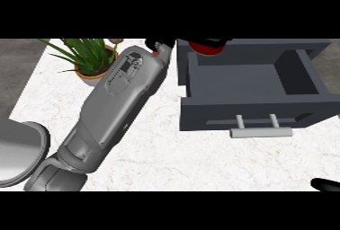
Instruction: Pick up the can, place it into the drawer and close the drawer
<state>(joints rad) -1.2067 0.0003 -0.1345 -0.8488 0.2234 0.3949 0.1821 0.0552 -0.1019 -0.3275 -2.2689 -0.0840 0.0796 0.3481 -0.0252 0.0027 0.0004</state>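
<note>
**Can held at the far left corner of the open drawer**

The can [207, 50] is red and shows at the far left corner of the drawer [252, 110], over the spot where the drawer's left wall meets its far wall. Only its lower part is plain to see. Black fingers [214, 42] of the left hand [159, 45] curl over its top, so the hand is clamped on the can. Much of that hand is cut off by the far edge of the view. The left forearm [113, 112] is grey and runs on a slant from the near left up to the hand, crossing the white marbled worktop [166, 152].

The drawer is a dark grey box, pulled open, and its inside is bare as far as it shows. Its front wall faces the near side and carries a pale bar handle [260, 132] on two short posts.

A green plant [90, 50] in a tan pot [88, 76] stands on the worktop at the far left, just beside the forearm. A grey round thing [20, 152] lies at the near left edge, next to the arm's elbow end; what it is cannot be told.

The right hand [324, 183] shows only as a black tip at the near right corner, well apart from the drawer. Whether it is open or closed cannot be told.
</note>
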